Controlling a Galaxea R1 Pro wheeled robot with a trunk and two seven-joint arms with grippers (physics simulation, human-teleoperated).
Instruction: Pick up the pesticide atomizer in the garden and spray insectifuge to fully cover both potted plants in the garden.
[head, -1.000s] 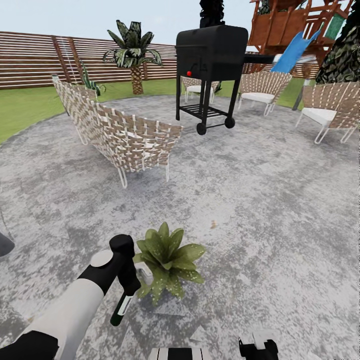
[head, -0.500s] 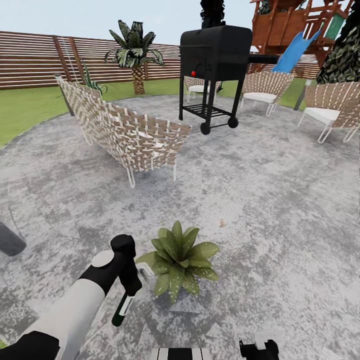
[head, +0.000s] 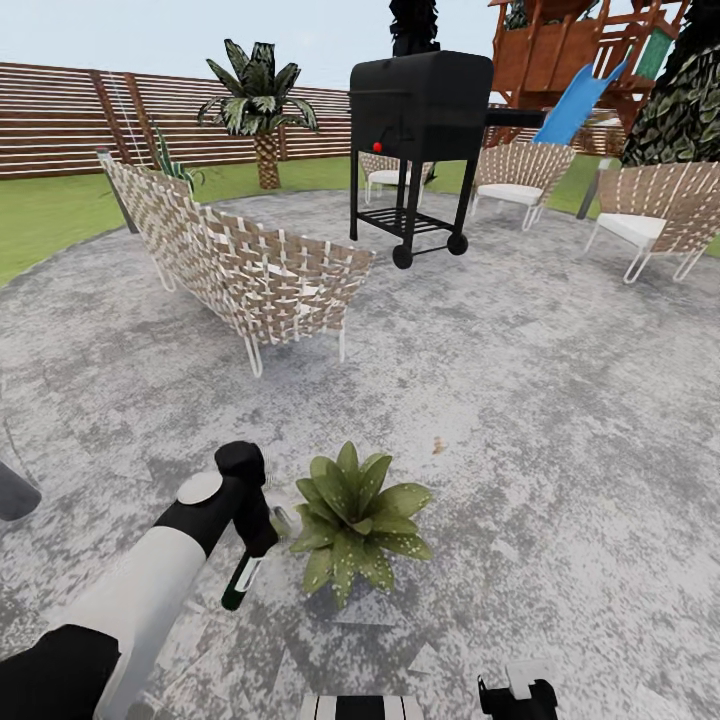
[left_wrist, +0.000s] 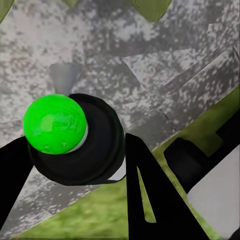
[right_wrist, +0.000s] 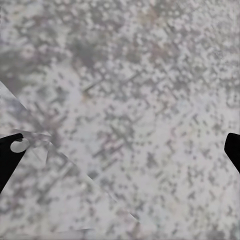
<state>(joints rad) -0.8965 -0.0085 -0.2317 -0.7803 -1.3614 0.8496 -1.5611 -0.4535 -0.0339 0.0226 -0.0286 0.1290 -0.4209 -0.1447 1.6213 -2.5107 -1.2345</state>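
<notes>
A: What differs from half a second ago?

B: The whole head view has slid a little left, so the camera moved. The black barbecue grill on wheels (head: 421, 140) at upper centre, the long woven wicker bench (head: 232, 262) at left of centre and the round mottled grey stone patio (head: 560, 400) hold their places relative to one another.

A: And the plant?

B: The low rosette of broad speckled green leaves (head: 358, 520) sits at lower centre of the head view; its pot is hidden under the leaves. The white-and-black left arm (head: 150, 590) reaches up from the lower left corner as before, and the bottle has edged a little nearer the leaves.

A: Describe the bottle.

B: The slim dark green spray bottle with a white label (head: 240, 582) hangs tilted, base downward, just left of the rosette. In the left wrist view its bright green round end (left_wrist: 55, 124) faces the camera, the pale nozzle beyond it.

A: The tools?

B: The left gripper (left_wrist: 75, 150) is pinching the bottle. The right gripper (right_wrist: 120, 150) has its dark fingertips (right_wrist: 9, 152) spread wide over bare stone.
</notes>
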